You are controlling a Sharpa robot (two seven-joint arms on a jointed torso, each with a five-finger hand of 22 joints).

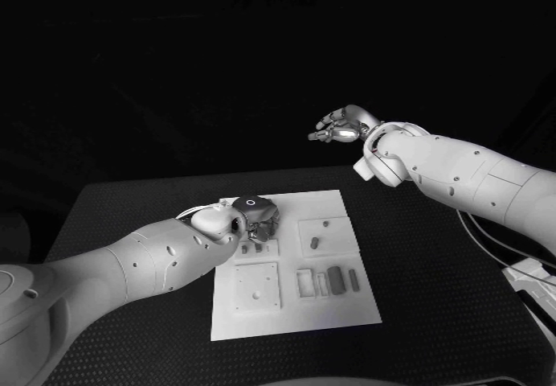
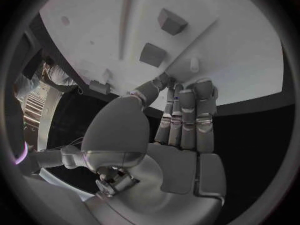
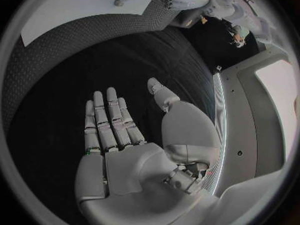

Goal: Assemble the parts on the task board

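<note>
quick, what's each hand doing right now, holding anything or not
Left hand: over the task board, fingers bent, tips close to the thumb; nothing seen held.
Right hand: open, empty, raised off to the side.

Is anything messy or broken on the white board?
Nothing stands out. The task board lies flat on the table, and the small parts sit neatly in their places. The left hand is over the board's far end; the right hand is raised, away from it, holding nothing.

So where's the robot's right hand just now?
In the head view the right hand is raised beyond the far edge of the black table, off to the right of the task board, fingers spread and holding nothing.
</note>
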